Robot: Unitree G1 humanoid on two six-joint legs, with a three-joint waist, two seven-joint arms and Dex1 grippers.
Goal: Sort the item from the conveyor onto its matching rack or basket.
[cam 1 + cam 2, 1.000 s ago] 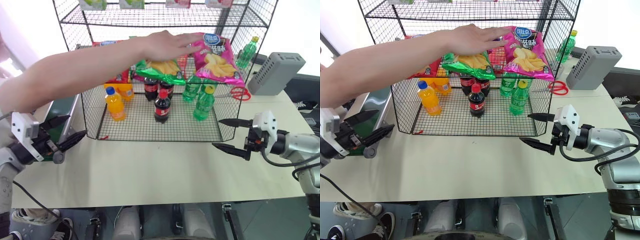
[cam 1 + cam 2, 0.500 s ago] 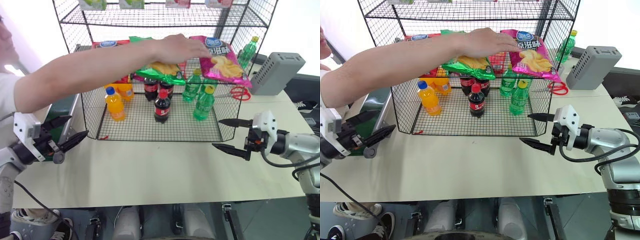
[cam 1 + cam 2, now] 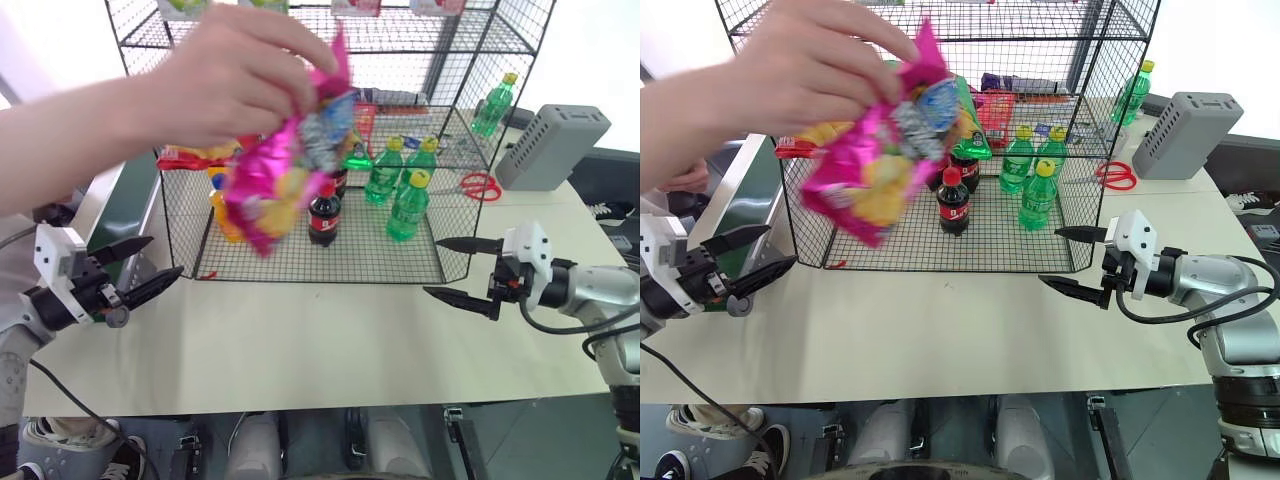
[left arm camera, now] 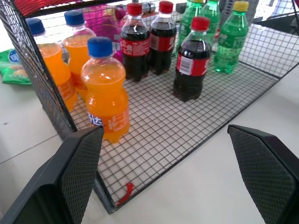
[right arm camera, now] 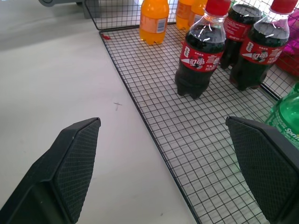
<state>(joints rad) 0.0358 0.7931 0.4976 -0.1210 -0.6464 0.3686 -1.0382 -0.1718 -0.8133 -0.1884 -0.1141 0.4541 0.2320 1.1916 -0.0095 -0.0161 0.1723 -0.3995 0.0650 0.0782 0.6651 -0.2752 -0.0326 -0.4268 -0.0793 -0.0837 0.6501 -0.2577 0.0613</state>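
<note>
Head view showed a person's hand (image 3: 215, 85) holding the pink bag (image 3: 285, 165) up in front of the rack (image 3: 470, 80), both grippers (image 3: 135, 272) (image 3: 462, 270) wide and empty; bag looked light, crinkly, slick, so pinch a sealed edge.

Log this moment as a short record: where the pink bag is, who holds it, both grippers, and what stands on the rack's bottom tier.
pink bag: in the air in front of the rack
holder: a person's hand
left gripper: open, empty, over the table
right gripper: open, empty
bottom tier: orange, cola and green bottles
</note>
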